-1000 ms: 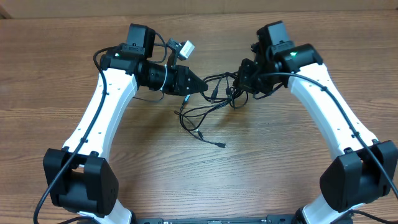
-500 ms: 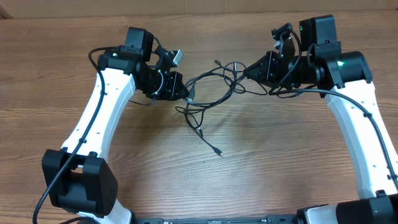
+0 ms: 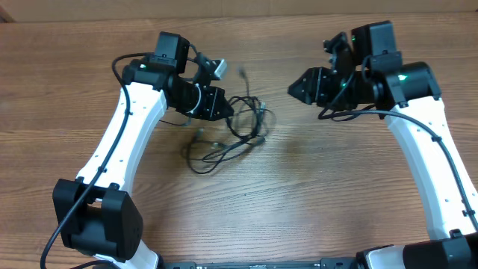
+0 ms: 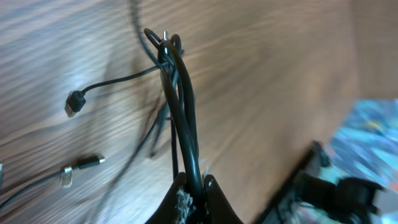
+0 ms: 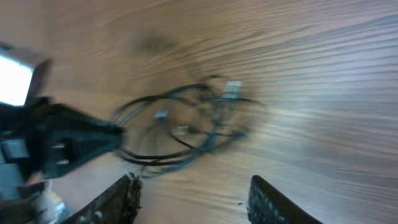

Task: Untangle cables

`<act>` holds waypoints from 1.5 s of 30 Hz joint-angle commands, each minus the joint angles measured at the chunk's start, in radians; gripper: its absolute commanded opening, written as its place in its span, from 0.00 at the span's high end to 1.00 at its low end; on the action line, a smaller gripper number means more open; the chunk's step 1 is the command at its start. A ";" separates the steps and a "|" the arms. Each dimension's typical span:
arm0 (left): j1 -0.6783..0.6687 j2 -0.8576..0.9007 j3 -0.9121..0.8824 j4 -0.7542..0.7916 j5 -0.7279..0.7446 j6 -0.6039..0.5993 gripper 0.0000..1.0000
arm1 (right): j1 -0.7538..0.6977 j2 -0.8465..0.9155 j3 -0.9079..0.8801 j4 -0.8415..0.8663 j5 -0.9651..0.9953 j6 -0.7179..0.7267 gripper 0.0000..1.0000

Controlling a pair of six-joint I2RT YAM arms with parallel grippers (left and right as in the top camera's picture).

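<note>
Where the left fingers (image 3: pixel 222 110) are pinched shut, a bunch of strands from the black cables (image 3: pixel 240 128) is gripped between them. In the left wrist view the strands are seen running straight out from the pinch. The rest of the tangle hangs in loose loops above the wooden tabletop (image 3: pixel 314 194), just beside those fingers, with small plug tips at its edges. The right fingers (image 3: pixel 299 87) are held wide apart with nothing between them, well clear of the tangle.
</note>
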 commanded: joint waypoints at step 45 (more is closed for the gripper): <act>0.059 -0.030 0.016 0.210 0.537 -0.208 0.96 | 0.140 0.238 -0.025 0.217 0.127 0.074 0.93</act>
